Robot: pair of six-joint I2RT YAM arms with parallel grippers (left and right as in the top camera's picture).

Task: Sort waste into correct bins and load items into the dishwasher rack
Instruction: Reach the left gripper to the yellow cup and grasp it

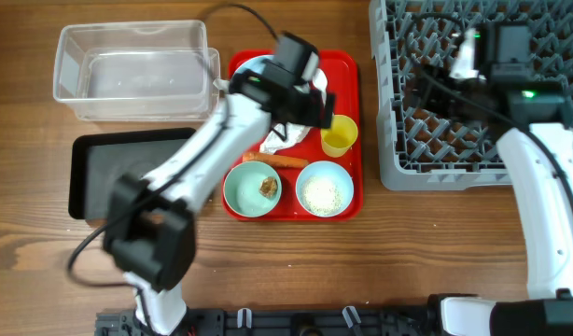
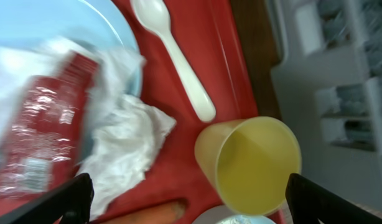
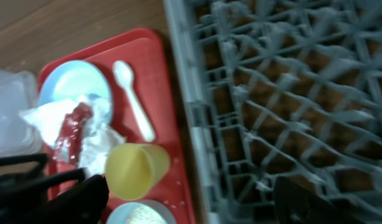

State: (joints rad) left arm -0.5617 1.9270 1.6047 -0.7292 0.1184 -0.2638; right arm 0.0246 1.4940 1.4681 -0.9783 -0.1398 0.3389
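Observation:
On the red serving tray (image 1: pixel 347 70) a pale-blue plate (image 2: pixel 54 25) holds the red wrapper (image 2: pixel 45 137) and crumpled white tissue (image 2: pixel 125 143). The white spoon (image 2: pixel 175 56) lies beside it. The yellow cup (image 1: pixel 340 136) stands at the tray's right, and the carrot (image 1: pixel 282 161) lies in front of the tissue. One mint bowl (image 1: pixel 252 189) holds a brown scrap and the other (image 1: pixel 324 189) holds rice. My left gripper (image 1: pixel 310 101) hovers open and empty over the plate and tissue; in the left wrist view (image 2: pixel 191 205) its fingers straddle cup and tissue. My right gripper (image 3: pixel 191 202) is open and empty above the grey rack (image 1: pixel 473 168), at its left side.
The clear tub (image 1: pixel 128 70) stands at the back left, and the black tray (image 1: pixel 90 177) lies in front of it, partly under my left arm. The rack's left wall (image 3: pixel 191 118) runs close to the red tray's right edge.

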